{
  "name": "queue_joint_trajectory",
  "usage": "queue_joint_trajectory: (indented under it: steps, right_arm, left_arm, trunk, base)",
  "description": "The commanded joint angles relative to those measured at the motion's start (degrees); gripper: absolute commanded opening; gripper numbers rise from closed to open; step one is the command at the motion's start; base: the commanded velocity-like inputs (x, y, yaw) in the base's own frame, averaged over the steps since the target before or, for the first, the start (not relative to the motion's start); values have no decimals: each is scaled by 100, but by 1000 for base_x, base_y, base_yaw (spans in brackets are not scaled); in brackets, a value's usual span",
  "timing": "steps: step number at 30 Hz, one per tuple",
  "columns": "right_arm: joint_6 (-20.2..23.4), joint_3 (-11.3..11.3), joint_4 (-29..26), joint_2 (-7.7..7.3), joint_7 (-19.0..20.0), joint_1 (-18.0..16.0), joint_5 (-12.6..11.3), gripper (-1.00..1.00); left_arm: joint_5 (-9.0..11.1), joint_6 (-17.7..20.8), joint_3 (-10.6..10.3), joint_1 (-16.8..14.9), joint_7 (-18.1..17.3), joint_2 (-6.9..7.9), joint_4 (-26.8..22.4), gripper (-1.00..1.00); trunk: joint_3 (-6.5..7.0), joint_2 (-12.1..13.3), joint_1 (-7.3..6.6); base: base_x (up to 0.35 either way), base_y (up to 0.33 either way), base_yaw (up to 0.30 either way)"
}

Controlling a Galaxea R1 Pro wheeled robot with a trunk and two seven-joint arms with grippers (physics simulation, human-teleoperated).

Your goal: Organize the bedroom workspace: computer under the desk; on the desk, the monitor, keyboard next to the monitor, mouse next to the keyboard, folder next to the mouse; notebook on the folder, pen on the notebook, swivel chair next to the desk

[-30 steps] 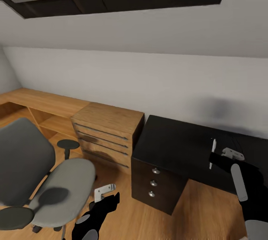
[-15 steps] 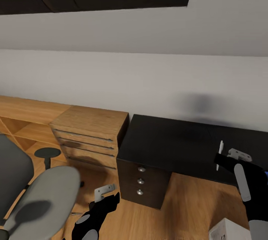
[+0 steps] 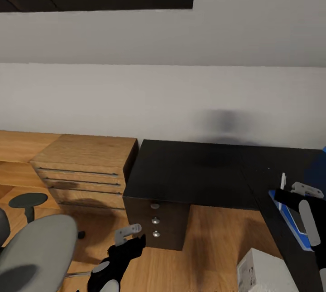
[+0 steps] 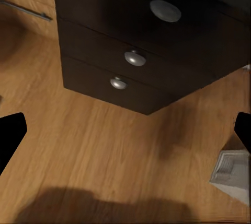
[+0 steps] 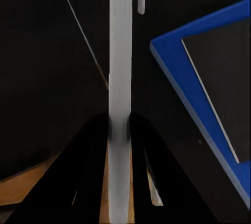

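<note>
The black desk (image 3: 190, 174) stands vs. the white wall, w/ 3 round silver knobs (image 3: 155, 220) on its drawers. Next to it, on the robot's left, is a wood dresser (image 3: 83, 165), and the gray swivel chair (image 3: 36, 246) sits low at the left. The right gripper (image 3: 283, 187) hangs over the desk's right part, its fingers (image 5: 94, 156) shut tight on a thin white pen (image 5: 120, 78) that sticks straight up. Just beside it, a blue folder (image 3: 294, 215) lies flat on the desk; in the right wrist view the folder (image 5: 209, 93) shows as a blue edge w/ a dark middle. A white computer box (image 3: 262, 274) stands on the wood floor (image 3: 213, 246) near the desk's right part. The left gripper (image 3: 129, 237) hangs low over the floor in front of the drawers, fingers (image 4: 10, 135) spread wide, nothing in them.
</note>
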Motion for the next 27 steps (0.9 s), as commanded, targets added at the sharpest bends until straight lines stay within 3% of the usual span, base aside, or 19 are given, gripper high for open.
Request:
queue_joint_trajectory:
  steps: [1, 5, 10, 18, 22, 27]
  right_arm:
    - [22, 2, 48, -39, -53, -5, -69, -100]
    - [22, 9, 182, -101, -117, -5, 29, -100]
    - [14, 23, 311, -103, -137, -5, 379, -100]
    - [-1, 59, 306, -91, -105, -5, 400, -100]
    - [19, 20, 243, 39, -111, -49, 337, -100]
    - [20, 20, 251, 96, -105, -50, 353, -100]
  left_arm:
    - [21, 15, -31, -7, 42, 5, -14, 100]
    - [22, 2, -103, -7, 45, 5, -40, 100]
    - [15, -17, -282, -7, 54, 33, -82, 100]
    - [14, -18, -339, -7, 55, 48, -86, 100]
    - [1, 15, -470, -7, 63, -65, -210, 100]
    - [-1, 16, -619, -1, 63, -33, -208, 100]
  trunk:
    - [-8, -7, 1]
    - [-8, -7, 1]
    - [-8, -7, 1]
    - [-8, -7, 1]
    - [-8, -7, 1]
    - [-8, -7, 1]
  base:
    - [0, 0, -295]
    - [0, 0, -295]
    - [0, 0, -289]
    - [0, 0, -88]
    - [0, 0, 0]
    - [0, 0, 0]
